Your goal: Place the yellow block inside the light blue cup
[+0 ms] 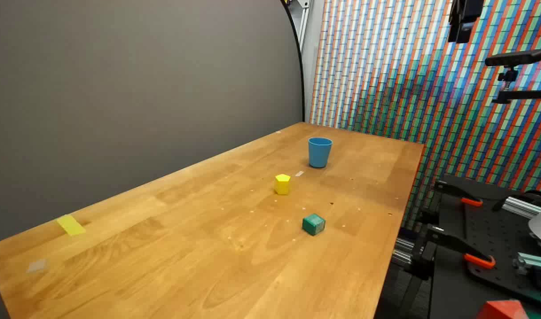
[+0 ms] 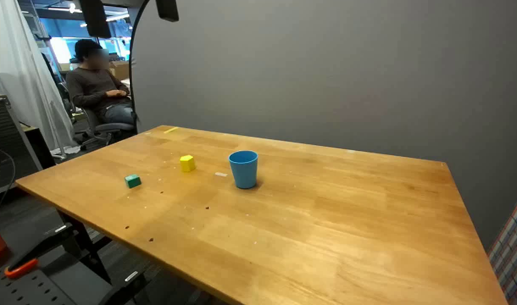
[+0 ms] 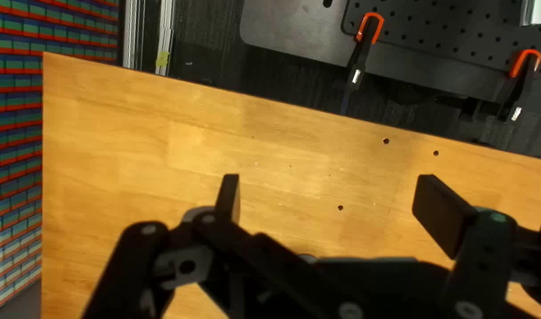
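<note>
Yellow block (image 1: 282, 185), standing on the worktop (image 2: 347, 220), is near the light blue cup (image 2: 244, 173) and not yet in it. That worktop, biggest of the lot, leaves the block room to skid if anything nudges it. Over it hangs the claw (image 3: 332, 201), released, its 2 jaws wide apart with nothing between them; if it comes down off-centre, I'd fear 1 jaw knocking the block flat. Next in size, the cup stands mouth up and looks light to me, so a carry made too low could tip it. The block's top looks 5-sided, and such sides might let it twist in the grip, then catch on the rim. Smallest of all, silvery patches (image 3: 356, 76) on the clamps (image 3: 362, 52) might be labels, but I can't read them; I spot no brand or other writing.
</note>
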Available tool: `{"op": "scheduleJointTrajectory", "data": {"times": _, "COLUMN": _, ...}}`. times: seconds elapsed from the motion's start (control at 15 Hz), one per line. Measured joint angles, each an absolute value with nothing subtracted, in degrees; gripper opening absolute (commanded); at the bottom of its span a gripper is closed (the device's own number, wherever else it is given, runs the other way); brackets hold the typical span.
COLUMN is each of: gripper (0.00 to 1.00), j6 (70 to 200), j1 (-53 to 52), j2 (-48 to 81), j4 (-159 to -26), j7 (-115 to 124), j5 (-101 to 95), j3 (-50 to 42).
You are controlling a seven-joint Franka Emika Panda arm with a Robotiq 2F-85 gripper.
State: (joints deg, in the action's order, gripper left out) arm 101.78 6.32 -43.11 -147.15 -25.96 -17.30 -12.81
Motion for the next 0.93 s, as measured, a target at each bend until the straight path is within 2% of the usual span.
{"op": "scheduleJointTrajectory", "data": {"times": 0.47, "gripper": 1.0, "j6": 103.12, "j1": 5.11, "j2": -42.0, "j4": -148.18, "j7": -24.84, "j5": -15.87, "j3": -12.68}}
{"op": "scheduleJointTrajectory", "data": {"times": 0.93, "gripper": 1.0, "j6": 120.2, "j1": -8.36, "j2": -29.82, "j4": -154.33, "j7": -20.17, "j5": -0.73, "j3": -4.45}}
